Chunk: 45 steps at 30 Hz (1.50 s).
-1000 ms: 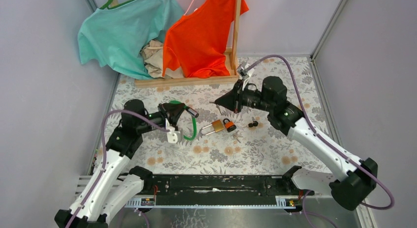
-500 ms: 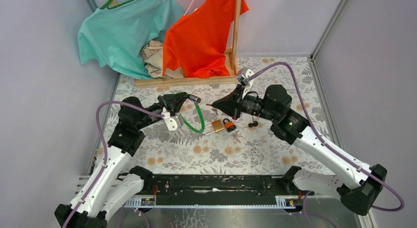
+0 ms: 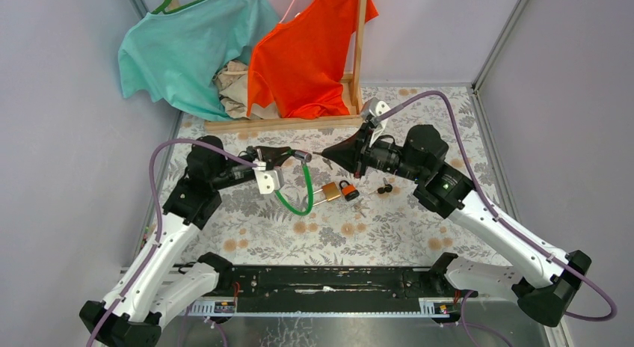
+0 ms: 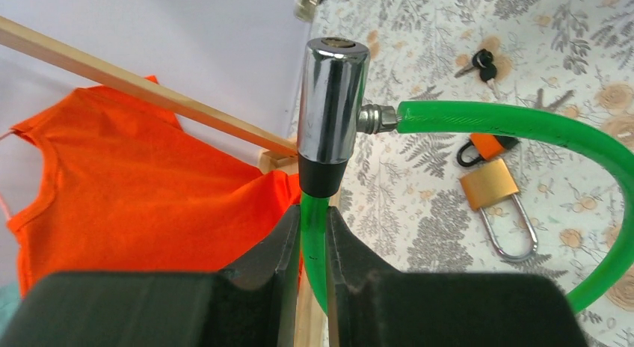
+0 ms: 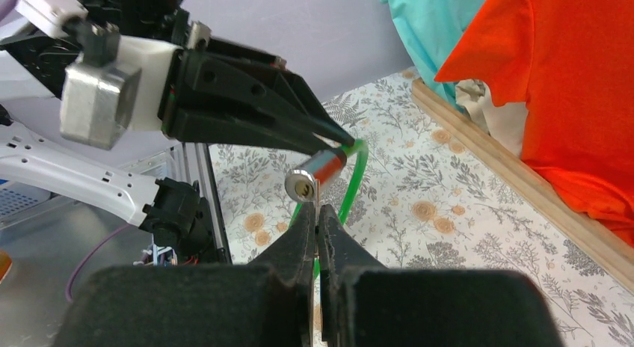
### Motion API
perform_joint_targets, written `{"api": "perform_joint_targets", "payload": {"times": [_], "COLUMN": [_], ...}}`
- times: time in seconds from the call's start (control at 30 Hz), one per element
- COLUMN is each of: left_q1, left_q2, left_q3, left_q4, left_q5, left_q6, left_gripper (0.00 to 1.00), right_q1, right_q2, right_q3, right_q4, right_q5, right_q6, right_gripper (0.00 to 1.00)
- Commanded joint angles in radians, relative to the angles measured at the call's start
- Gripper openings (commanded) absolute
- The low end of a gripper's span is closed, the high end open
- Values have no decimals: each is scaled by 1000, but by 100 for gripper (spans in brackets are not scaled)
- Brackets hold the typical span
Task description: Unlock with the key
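Floral-cloth table (image 3: 419,235), grey walls; a wooden rack (image 3: 284,123) of shirts (image 3: 306,48) stood at 11 o'clock. I found the left gripper (image 4: 314,212) clamped on the green cable lock (image 3: 303,201) just below its chrome cylinder (image 4: 331,100). The right gripper (image 5: 315,209) was pressed together, tips just under the keyhole; I could not confirm a key between them. A brass padlock (image 3: 330,191), orange padlock (image 3: 348,190) and black keys (image 3: 385,188) lay at centre, at 3 o'clock of the cable loop.
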Motion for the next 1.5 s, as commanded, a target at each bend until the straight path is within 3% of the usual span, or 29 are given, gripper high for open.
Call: {"api": "perform_joint_targets", "payload": {"times": [0.0,0.47,1.47], "left_q1": [-16,-66,-82], "left_q2": [-1,33,36], "left_q3": [33,51,64], "left_q4": [-21,-39,-67], "left_q5": [-15,-171,-172], "left_q6": [46,136,167], "left_gripper": [0,0,0], "right_q1": [10,10,11], "right_q2": [-13,66,71], "right_q3": [62,117,87], "right_q4": [7,-84,-129], "right_q5": [10,27,60], "right_q6": [-10,0,-38], "right_gripper": [0,0,0]}}
